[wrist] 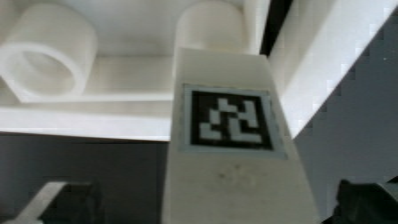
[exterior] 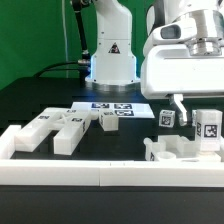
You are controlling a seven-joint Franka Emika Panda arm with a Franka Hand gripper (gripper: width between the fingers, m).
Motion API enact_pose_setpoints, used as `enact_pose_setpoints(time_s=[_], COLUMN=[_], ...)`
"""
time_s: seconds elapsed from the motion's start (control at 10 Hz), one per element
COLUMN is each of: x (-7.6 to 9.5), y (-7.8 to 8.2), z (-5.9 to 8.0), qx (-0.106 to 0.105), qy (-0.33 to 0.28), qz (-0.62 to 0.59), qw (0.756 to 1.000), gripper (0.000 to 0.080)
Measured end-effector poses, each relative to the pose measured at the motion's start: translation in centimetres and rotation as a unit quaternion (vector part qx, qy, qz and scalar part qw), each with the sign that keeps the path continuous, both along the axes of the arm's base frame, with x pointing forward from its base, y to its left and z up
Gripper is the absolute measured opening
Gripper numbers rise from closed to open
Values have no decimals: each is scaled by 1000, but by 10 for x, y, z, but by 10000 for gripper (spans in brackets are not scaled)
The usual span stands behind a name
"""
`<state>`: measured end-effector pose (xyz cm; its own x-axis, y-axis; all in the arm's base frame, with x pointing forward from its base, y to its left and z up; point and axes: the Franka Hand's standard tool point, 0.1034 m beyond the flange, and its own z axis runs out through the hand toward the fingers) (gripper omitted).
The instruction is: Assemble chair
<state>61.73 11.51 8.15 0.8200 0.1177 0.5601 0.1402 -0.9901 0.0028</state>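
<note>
The dark surface (exterior: 25, 100) carries loose chair parts (exterior: 62, 128) well away from the hand (wrist: 217, 202), toward the exterior view's left. One tagged chair bar (wrist: 228, 150) stands under the hand, between its fingers (wrist: 50, 200), which are spread wide and clear of it.

Arm (exterior: 186, 62) low, fingers (wrist: 54, 199) wide apart, pointing down.

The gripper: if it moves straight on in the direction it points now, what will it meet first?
Probably the tagged white bar, a chair part directly in line with the gripper and framed by its open jaws. How much gap remains is unclear from these views.
</note>
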Motion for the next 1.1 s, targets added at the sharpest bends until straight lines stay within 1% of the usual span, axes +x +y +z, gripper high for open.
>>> enact_pose_setpoints(time_s=[0.2,0.4,0.5,0.7,0.8,1.0,1.1], x=[2,6,4,3,-2,0,-3], y=[0,-10,-7,-7,-5,-10,-9], z=[11,23,19,17,11,8,6], qx=[1,-2,-3,-3,-6,-10,-11], qy=[-2,-1,15,24,82,139,176], qz=[1,-1,1,2,4,-1,0], qw=[1000,1000,1000,1000,997,990,984], gripper=[648,648,648,648,648,648,648])
